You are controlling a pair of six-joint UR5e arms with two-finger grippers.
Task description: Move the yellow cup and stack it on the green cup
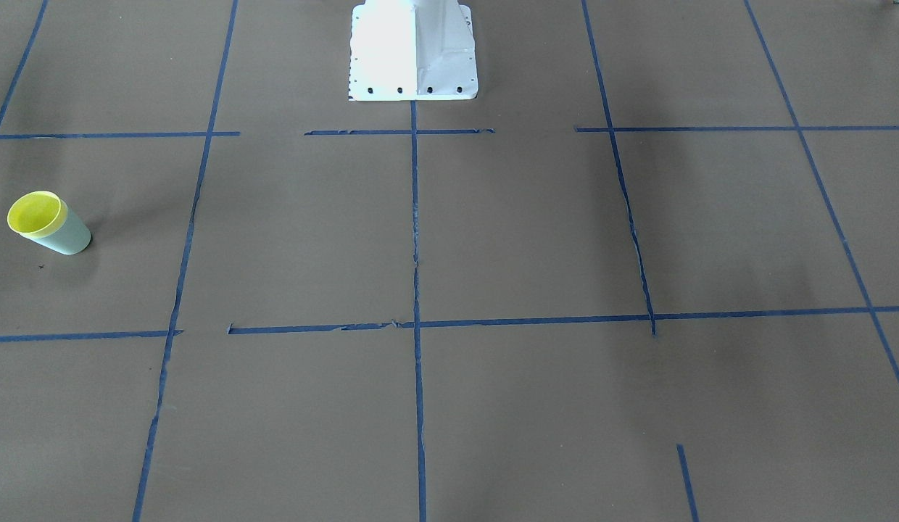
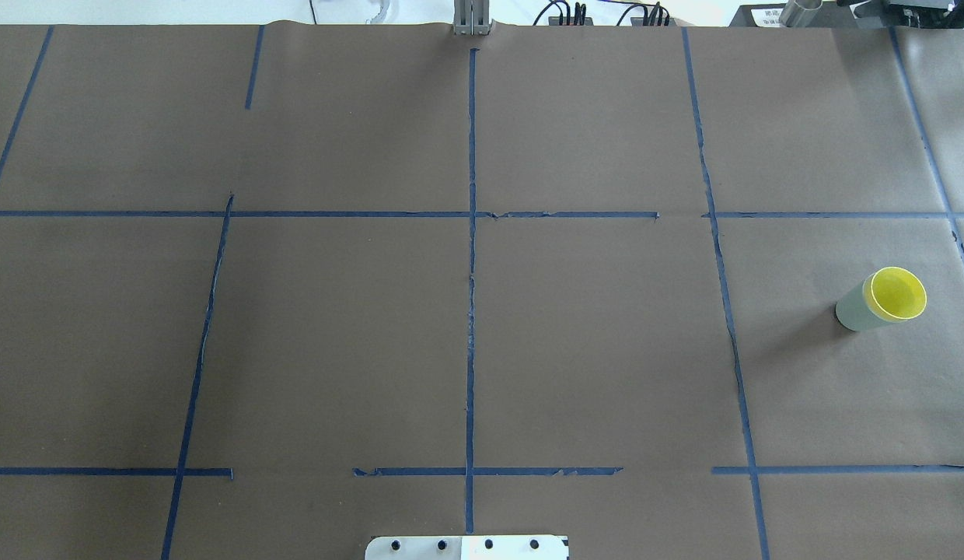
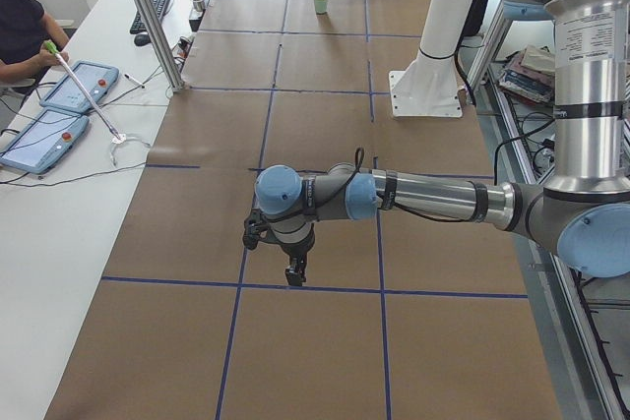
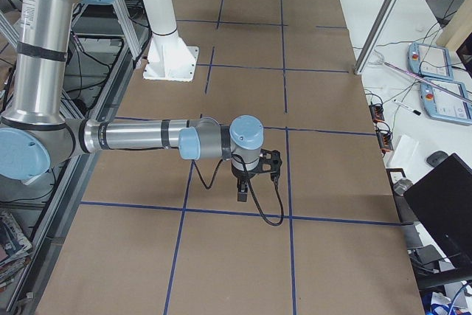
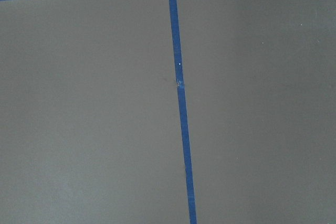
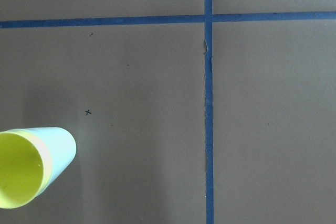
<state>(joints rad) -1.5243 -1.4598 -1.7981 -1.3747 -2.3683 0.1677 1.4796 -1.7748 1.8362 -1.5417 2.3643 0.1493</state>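
One yellow cup sits nested upright inside the green cup, rim upward.

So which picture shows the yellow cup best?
The overhead exterior view: the yellow cup shows whole, nested in the green cup. The front-facing view shows much the same. The right wrist view is closest but crops it. Exterior left shows a tiny speck; the other two miss it.

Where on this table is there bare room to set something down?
The cells on both sides of the central tape line are bare paper. Only one cell on the robot's right is taken: the yellow cup sits nested in the green cup there.
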